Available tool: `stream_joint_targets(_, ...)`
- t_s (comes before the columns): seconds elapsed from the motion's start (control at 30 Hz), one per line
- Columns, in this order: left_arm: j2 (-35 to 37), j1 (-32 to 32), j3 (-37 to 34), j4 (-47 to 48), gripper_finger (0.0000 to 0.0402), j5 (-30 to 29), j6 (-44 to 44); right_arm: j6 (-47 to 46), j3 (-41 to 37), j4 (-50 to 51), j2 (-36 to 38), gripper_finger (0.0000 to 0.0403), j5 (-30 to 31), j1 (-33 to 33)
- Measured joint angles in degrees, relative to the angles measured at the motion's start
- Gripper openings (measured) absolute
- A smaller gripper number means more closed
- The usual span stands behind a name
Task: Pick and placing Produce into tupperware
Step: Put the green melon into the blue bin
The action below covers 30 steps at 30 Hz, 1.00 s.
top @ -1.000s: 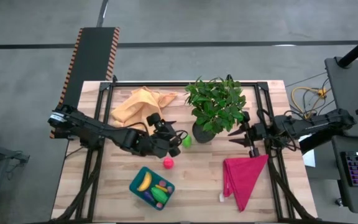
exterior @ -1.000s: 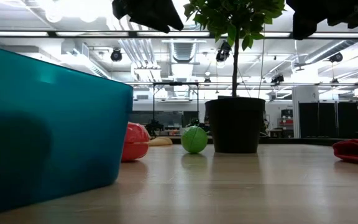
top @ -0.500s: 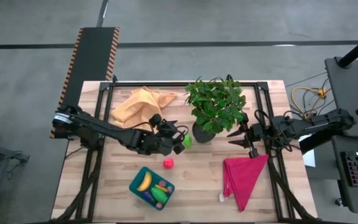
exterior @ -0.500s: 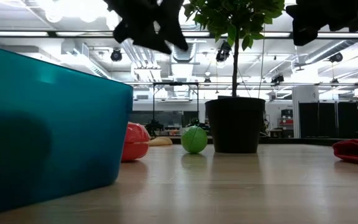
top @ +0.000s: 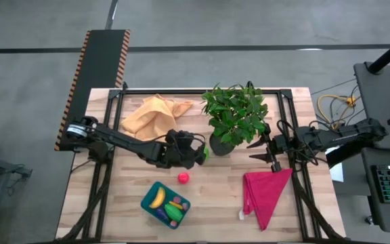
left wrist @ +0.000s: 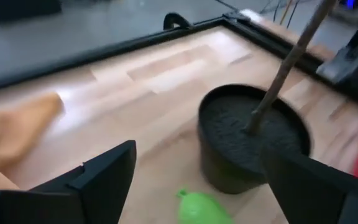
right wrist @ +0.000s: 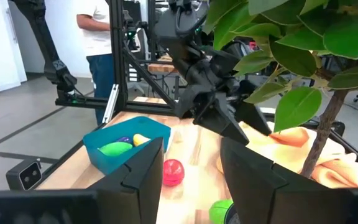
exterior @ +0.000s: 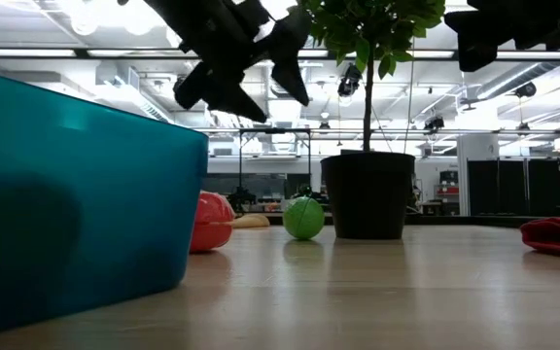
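My left end effector (left wrist: 191, 180), fingers spread open and empty, is still well above the green toy fruit (left wrist: 202, 209) beside the plant pot (left wrist: 241, 149).

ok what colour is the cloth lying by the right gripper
Magenta: the cloth shows best in the high view, beside the right gripper.

Grey concrete floor (top: 39, 68) surrounds the wooden table (top: 208, 196).
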<state>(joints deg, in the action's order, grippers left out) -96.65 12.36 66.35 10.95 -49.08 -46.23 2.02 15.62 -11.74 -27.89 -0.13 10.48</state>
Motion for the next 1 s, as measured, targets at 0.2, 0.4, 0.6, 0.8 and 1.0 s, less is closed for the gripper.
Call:
stream_joint_targets(0.2,-3.24,0.20,0.81,-0.22,0.0302,5.13,-7.43,0.00,0.00,1.44,-0.01,0.0158,0.16,0.00)
stream_joint_targets(0.4,-8.76,0.33,3.08,-0.01,0.0290,8.59,-6.01,-0.04,0.00,1.74,0.05,0.0156,0.18,0.00)
stream_joint_targets(0.6,-11.17,0.39,3.89,-0.13,0.0290,8.77,-7.39,-0.33,0.00,1.74,0.07,0.0160,0.18,0.00)
stream_joint_targets(0.8,-12.69,0.34,4.34,-0.91,0.0290,9.02,-7.50,-0.48,0.00,1.74,0.05,0.0155,0.18,0.00)
stream_joint_targets(1.0,-13.16,0.35,4.34,-1.06,0.0290,9.46,-8.96,-0.49,0.00,2.09,0.05,0.0159,0.18,0.00)
